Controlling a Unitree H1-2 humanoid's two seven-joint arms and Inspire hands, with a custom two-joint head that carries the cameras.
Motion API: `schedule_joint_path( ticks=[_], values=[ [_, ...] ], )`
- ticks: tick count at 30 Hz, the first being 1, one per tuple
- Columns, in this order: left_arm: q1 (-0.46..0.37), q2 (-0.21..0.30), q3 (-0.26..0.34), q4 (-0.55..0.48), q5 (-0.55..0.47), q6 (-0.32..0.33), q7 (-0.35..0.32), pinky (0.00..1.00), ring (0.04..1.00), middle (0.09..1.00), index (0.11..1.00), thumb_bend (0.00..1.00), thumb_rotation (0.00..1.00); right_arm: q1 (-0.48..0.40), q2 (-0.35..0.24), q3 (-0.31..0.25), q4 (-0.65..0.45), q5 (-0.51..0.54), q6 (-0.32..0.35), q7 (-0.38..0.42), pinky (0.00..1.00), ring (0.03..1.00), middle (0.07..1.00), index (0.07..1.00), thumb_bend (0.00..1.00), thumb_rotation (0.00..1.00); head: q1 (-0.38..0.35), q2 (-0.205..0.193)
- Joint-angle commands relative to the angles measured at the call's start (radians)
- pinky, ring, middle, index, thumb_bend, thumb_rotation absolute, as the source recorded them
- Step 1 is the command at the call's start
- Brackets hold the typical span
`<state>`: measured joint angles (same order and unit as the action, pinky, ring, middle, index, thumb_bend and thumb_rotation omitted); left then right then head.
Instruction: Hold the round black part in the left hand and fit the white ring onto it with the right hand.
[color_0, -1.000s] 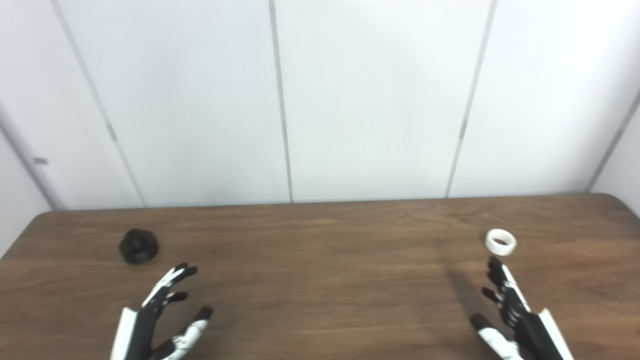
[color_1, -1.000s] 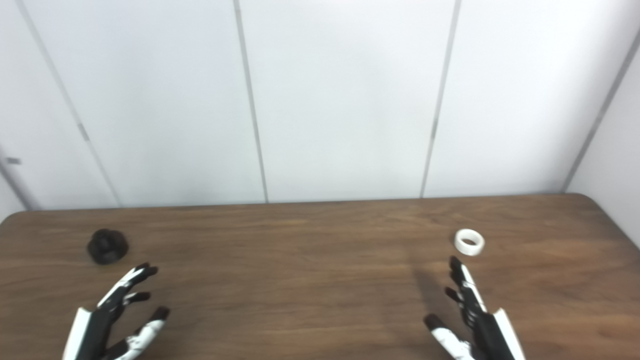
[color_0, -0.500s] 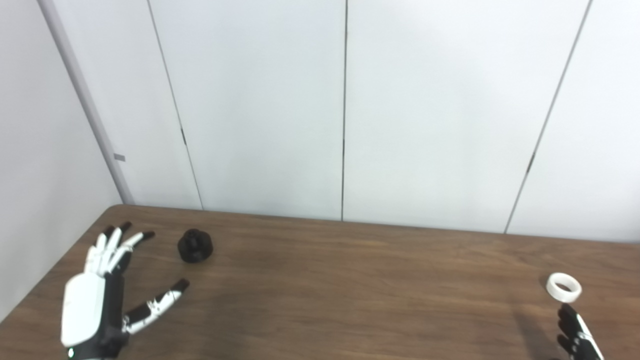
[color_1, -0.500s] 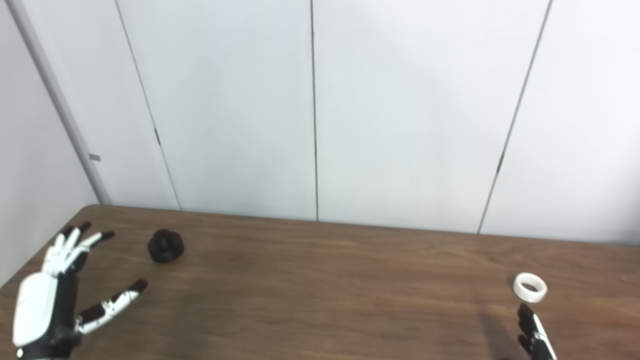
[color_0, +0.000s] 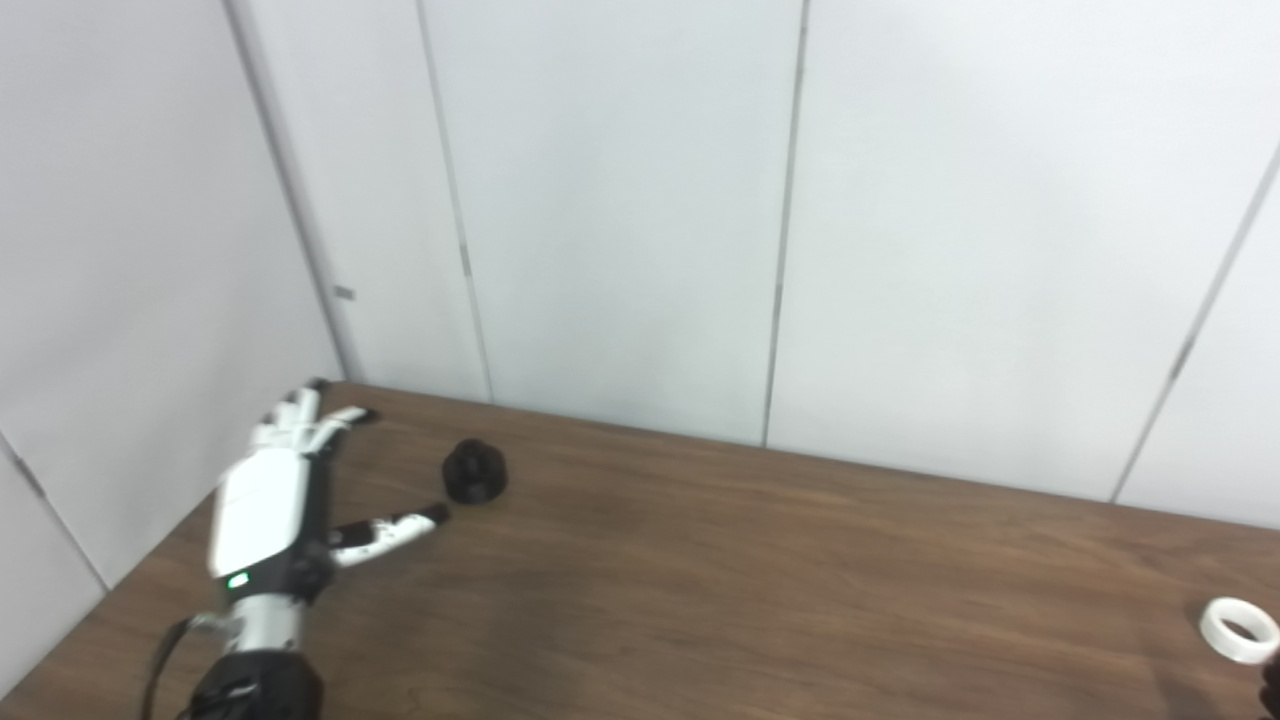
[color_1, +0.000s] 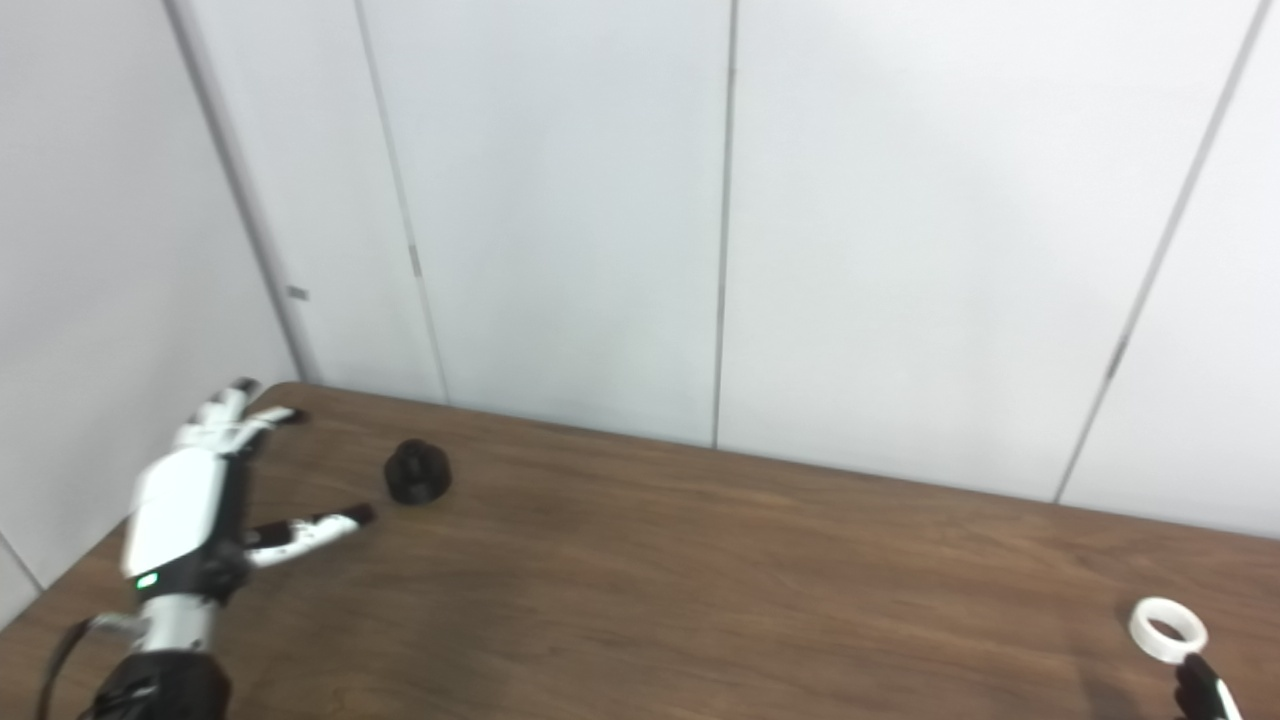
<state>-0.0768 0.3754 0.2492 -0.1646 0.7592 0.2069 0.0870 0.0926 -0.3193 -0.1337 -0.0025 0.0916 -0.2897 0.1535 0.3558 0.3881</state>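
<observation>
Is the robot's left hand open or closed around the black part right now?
Open. The left hand has its fingers spread and thumb stretched toward the round black part, which sits alone on the table, untouched.

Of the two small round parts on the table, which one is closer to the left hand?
The round black part, at the far left of the table, just beyond the open left hand. The white ring lies far off at the right edge.

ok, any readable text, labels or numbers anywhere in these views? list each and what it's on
None can be read.
Round black part: no marking visible.
White ring: plain, no print.
Left hand: only a small green light near the wrist, no lettering.
Wall panel: a small grey tag, too small to show any text.
</observation>
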Motion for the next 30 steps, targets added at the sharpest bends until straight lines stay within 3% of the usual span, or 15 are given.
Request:
schedule_joint_path(
  ticks=[1,3,5,12,18,30],
  values=[
    [-0.053,0.040,-0.014,-0.012,0.012,0.043,-0.028,1.00,1.000,1.000,0.807,1.00,0.49,0.032,0.011,0.002,0.054,0.000,-0.026,-0.002,1.00,1.000,1.000,1.000,0.48,0.71,0.014,0.001],
    [-0.074,0.050,-0.036,0.005,0.007,0.082,-0.066,1.00,1.000,1.000,0.816,1.00,0.51,0.040,0.017,-0.005,0.011,-0.026,0.022,-0.024,0.95,0.991,1.000,0.994,0.59,0.77,0.026,0.004],
    [-0.092,0.060,-0.052,0.028,-0.011,0.110,-0.099,1.00,1.000,1.000,0.831,1.00,0.52,0.048,0.021,-0.009,-0.023,-0.032,0.050,-0.031,0.94,0.990,1.000,0.989,0.63,0.79,0.036,0.007],
    [-0.136,0.063,-0.040,0.126,-0.173,0.151,-0.151,1.00,1.000,1.000,0.895,1.00,0.51,0.044,0.017,-0.016,0.001,-0.035,0.039,-0.027,0.93,0.987,1.000,0.984,0.62,0.79,0.048,-0.019],
    [-0.161,0.071,-0.054,0.222,-0.207,0.161,-0.097,1.00,1.000,1.000,0.931,1.00,0.54,0.035,0.003,-0.020,0.027,-0.035,0.034,-0.018,0.93,0.985,1.000,0.984,0.61,0.79,0.072,-0.026],
    [-0.188,0.088,-0.110,0.261,-0.177,0.194,-0.029,1.00,1.000,1.000,0.995,1.00,0.52,0.034,-0.012,-0.026,0.046,-0.033,0.028,-0.016,0.94,0.983,1.000,0.977,0.59,0.78,0.106,-0.035]
  ],
)
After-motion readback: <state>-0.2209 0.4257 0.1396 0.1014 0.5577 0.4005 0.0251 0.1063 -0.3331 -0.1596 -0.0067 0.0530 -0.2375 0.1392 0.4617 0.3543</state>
